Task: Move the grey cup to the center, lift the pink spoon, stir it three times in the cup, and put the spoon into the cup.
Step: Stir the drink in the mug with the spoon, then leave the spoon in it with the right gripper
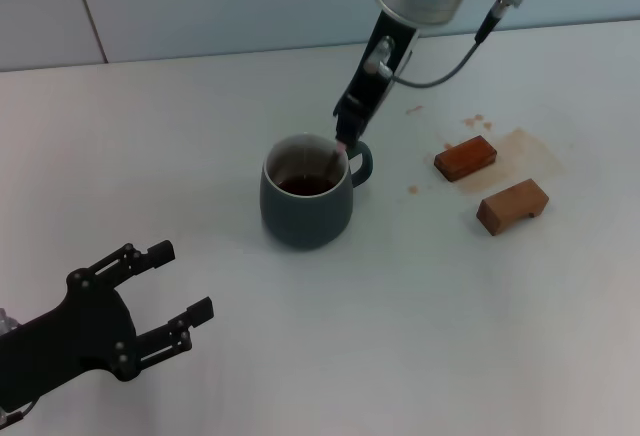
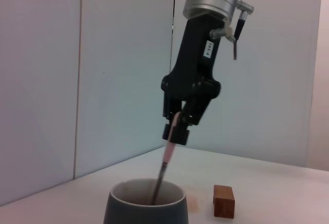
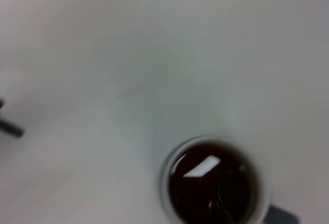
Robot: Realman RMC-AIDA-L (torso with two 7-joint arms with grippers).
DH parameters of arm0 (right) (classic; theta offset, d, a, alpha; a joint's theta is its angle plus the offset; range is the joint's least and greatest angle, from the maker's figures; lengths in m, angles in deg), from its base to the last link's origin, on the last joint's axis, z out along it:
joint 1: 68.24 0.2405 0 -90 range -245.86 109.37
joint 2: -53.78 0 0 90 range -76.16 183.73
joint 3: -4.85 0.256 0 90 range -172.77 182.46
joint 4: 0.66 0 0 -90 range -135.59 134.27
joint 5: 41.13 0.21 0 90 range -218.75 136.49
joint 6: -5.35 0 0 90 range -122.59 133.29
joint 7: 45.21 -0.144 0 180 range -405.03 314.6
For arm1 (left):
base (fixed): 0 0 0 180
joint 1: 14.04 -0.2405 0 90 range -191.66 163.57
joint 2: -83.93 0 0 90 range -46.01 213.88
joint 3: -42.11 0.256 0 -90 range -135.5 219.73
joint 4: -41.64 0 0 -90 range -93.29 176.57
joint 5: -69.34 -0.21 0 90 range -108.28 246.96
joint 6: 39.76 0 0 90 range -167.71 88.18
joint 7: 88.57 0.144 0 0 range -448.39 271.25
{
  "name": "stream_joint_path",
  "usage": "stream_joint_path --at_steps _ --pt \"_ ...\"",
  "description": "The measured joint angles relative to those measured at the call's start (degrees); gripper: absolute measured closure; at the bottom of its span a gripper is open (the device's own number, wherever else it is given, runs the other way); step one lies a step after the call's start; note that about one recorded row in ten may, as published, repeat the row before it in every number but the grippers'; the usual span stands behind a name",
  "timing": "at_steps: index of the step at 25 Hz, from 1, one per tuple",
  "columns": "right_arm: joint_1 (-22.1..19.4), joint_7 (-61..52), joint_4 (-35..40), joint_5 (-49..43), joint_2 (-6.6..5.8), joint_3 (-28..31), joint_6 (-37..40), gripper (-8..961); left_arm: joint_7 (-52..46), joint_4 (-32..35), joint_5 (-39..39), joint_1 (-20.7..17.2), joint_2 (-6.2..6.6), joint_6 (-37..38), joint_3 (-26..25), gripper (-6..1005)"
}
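Low at the frame's lower left, left gripper [image 1: 170, 296] waits spread; right gripper [image 1: 347, 134] clamps pink spoon [image 2: 167, 157] tilted steeply into grey cup [image 1: 305, 196] just below.

Grey cup [image 1: 305, 206]: glazed ceramic, smooth, soft sheen; liquid surface glossy. Pink spoon [image 2: 168, 152]: matt pink handle, metal stem. Two blocks [image 1: 465, 158] [image 1: 512, 205]: bare wood. Table [image 1: 420, 336]: matt white, stained near its right edge.

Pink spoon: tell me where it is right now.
In the head view the spoon stands tilted in the cup near the table's middle, its handle gripped from above by the right pincer; two wooden blocks lie to the cup's right.
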Motion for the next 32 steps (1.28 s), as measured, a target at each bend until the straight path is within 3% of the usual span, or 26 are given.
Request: stream_joint_path --at_steps 7,13,21,28,32 --pt "0.79 1.30 -0.21 2.40 0.83 1.37 -0.28 745 -0.06 0.00 0.02 -0.03 0.00 0.00 0.00 206" --pt "0.90 -0.05 -0.37 -0.09 0.52 1.16 -2.27 736 0.05 0.00 0.09 -0.09 0.07 0.01 0.00 206" --pt "1.78 0.94 -1.23 1.29 0.31 1.64 1.90 725 0.13 0.00 -0.02 -0.09 0.09 0.01 0.00 205" --pt "1.07 -1.20 -1.57 -1.14 0.19 1.67 -3.31 715 0.13 0.00 -0.07 -0.09 0.09 0.28 0.00 205" --pt "1.17 -1.54 -1.58 -2.20 0.18 1.56 -1.68 709 0.12 0.01 -0.09 -0.17 0.10 0.35 0.00 205"
